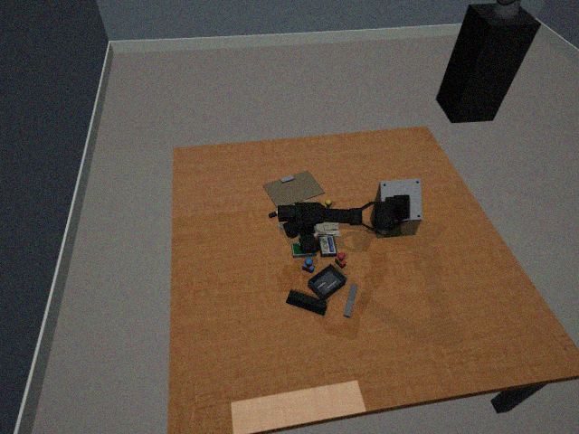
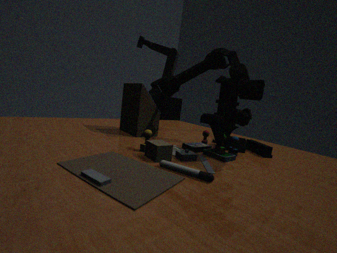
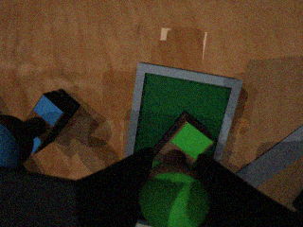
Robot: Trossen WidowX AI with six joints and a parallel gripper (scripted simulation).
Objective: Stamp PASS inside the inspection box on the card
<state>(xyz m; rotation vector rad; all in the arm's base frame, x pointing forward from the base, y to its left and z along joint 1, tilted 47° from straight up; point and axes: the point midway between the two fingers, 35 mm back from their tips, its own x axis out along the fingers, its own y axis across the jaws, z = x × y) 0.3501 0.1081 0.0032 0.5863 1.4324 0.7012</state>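
My gripper (image 3: 174, 159) (image 2: 223, 138) points down and is shut on the green stamp (image 3: 173, 200), holding it by its handle below the round knob. The stamp's block is over the near part of the green ink pad (image 3: 189, 73) (image 1: 297, 250), turned at an angle to its grey rim. It is down at the pad; whether the faces touch cannot be told. A pale printed card (image 1: 331, 229) lies beside the pad, partly hidden by the arm; its inspection box and any print cannot be made out.
A blue stamp (image 1: 308, 263) (image 3: 47, 111) and red stamp (image 1: 340, 258) (image 2: 205, 134) stand near the pad. A yellow stamp (image 1: 327, 202) (image 2: 148, 133), cardboard block (image 2: 158, 150), marker (image 2: 185, 169) and clipboard (image 2: 130, 190) lie farther off. A black tray (image 1: 342, 276), black block (image 1: 306, 302) and grey strip (image 1: 350, 300) are grouped together.
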